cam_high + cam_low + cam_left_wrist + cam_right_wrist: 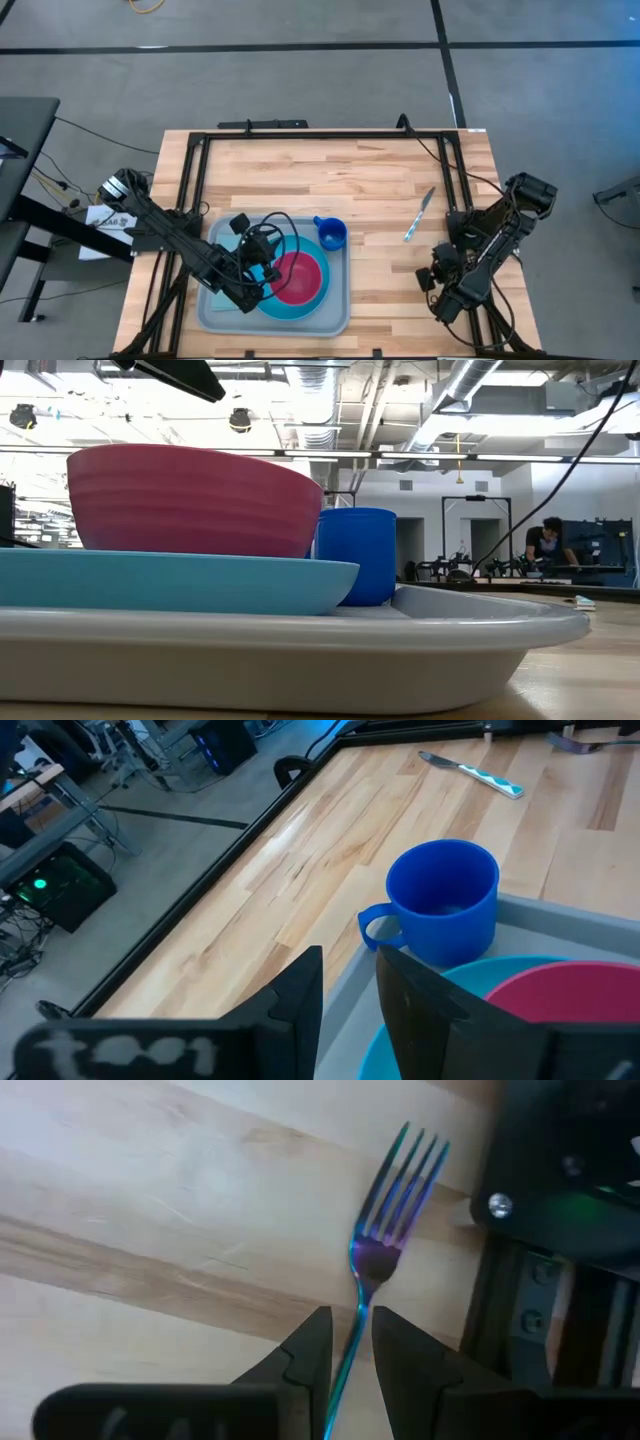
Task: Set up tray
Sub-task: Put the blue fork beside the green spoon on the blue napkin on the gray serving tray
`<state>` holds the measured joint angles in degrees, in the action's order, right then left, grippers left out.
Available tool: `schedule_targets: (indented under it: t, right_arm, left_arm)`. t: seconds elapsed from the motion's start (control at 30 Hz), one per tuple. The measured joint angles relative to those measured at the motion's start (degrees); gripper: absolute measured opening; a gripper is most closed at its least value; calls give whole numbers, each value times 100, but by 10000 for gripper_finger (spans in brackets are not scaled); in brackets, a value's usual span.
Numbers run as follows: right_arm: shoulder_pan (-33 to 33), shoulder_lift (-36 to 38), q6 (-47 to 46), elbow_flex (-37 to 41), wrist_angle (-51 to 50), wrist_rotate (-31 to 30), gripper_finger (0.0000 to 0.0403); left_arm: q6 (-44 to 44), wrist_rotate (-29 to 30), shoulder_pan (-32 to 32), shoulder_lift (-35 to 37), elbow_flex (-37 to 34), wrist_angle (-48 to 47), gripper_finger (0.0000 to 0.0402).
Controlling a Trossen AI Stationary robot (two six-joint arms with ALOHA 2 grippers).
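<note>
Two dishes are already stacked on the tray (335, 315) at the counter's (380, 180) front-left. A fork (385, 1220) lies under the right hand (349, 1342); the left hand (350, 970), narrowed, is parked over the plate (270, 305). Fork probably gets carried trayward next.

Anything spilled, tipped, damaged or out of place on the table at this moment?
Nothing stands out. The pink bowl sits upright on the blue plate in the tray, with the blue mug upright beside them. The knife lies flat on the table, apart from the tray. The right gripper straddles a fork's handle.
</note>
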<state>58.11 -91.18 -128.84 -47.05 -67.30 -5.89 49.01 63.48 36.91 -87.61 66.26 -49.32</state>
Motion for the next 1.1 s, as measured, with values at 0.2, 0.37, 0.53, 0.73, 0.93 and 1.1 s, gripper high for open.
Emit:
schedule_targets:
  t: [0.2,0.37,0.53,0.73,0.93,1.1]
  right_arm:
    - [0,0,-17,324,439,98,68]
    - [0,0,-20,570,829,149,68]
    - [0,17,-23,664,956,127,68]
    - [4,17,12,679,1055,-14,63]
    - [10,11,156,684,1097,-320,14]
    - [4,-7,177,669,1130,-642,14]
  left_arm:
    - [-2,-8,2,0,0,-2,88]
    - [-5,-28,2,0,0,-2,88]
    - [-10,-28,1,0,0,-2,88]
    - [-20,-28,0,0,0,-2,88]
    - [-17,-26,0,0,0,-2,88]
    - [-15,-31,2,0,0,-2,88]
